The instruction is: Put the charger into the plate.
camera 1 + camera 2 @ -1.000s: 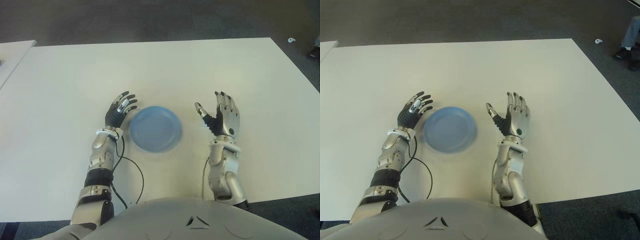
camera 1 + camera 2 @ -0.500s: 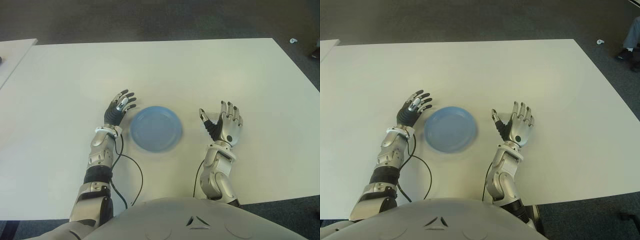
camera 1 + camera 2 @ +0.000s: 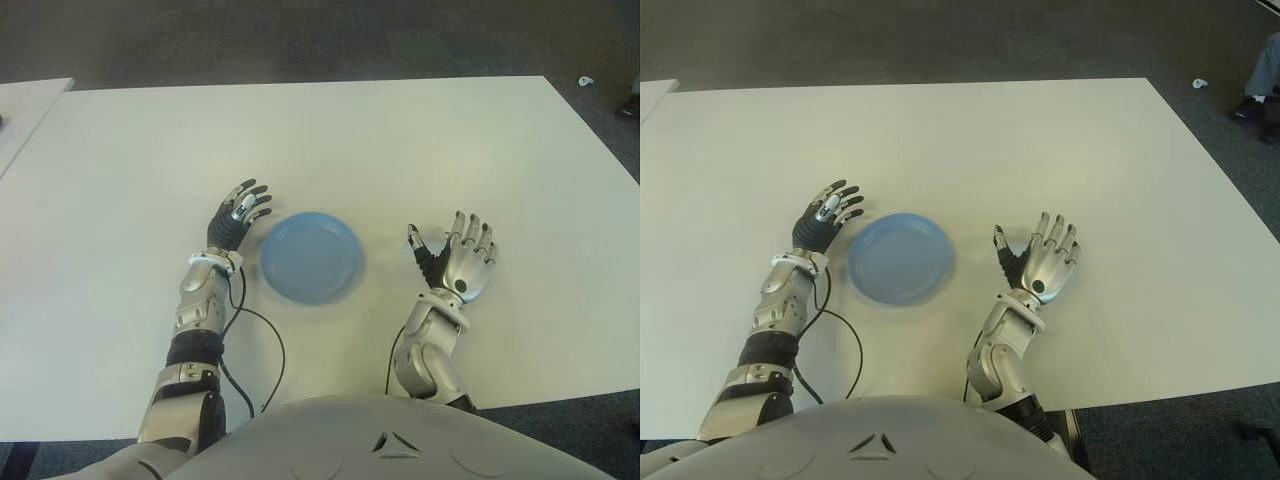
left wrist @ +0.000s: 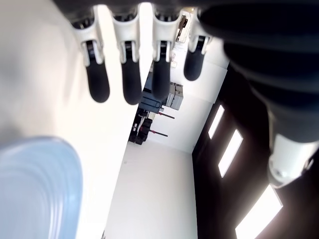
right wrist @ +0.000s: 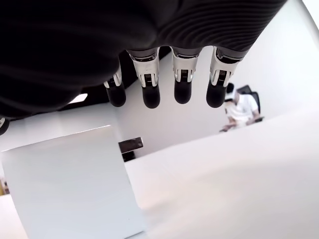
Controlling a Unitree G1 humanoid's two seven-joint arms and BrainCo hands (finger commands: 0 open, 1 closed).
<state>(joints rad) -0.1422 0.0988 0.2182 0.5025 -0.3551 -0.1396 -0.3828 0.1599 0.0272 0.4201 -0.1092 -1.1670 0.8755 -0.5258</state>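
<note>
Not started: round blue plate (image 3: 311, 257) empty.
White boxy charger (image 5: 70, 184) ungripped beside spread right hand (image 3: 462, 268); left hand (image 3: 236, 216) open, left of plate.

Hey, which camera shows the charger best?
The right wrist view: the charger is a large white block close to the open right hand. In the eye views it is barely separable from the white table beside that hand. The left wrist view shows the plate, not the charger.
</note>
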